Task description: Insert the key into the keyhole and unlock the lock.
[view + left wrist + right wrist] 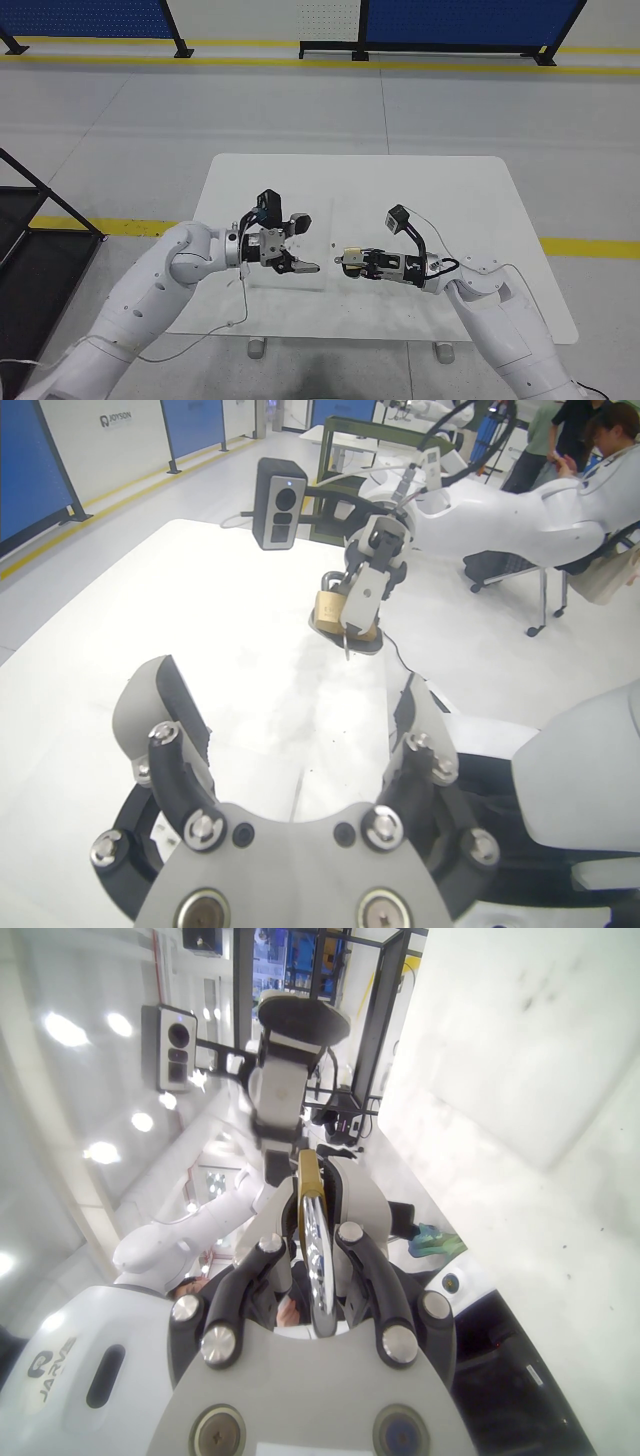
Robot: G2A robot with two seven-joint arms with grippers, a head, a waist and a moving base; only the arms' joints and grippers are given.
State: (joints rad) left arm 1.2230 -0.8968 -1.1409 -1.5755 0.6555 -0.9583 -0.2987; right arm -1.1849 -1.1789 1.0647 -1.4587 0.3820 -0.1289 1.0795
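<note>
The left tool stood wide and empty over the surface, and just to its right the key protruded from the lock, its long axis aimed leftward at that tool, the lock clamped in the right tool.

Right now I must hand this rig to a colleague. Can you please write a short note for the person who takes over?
Left claw: open and empty, facing the lock across a gap.
Right claw: shut on the brass lock, held over the table.
Key: a thin metal piece, seemingly the key, sticks out of the lock's underside. No claw holds it.
Done: the key appears to be inserted.
Left: draw the left claw back, open the right claw to release the lock, then check the shackle. I cannot tell whether it is released.
</note>
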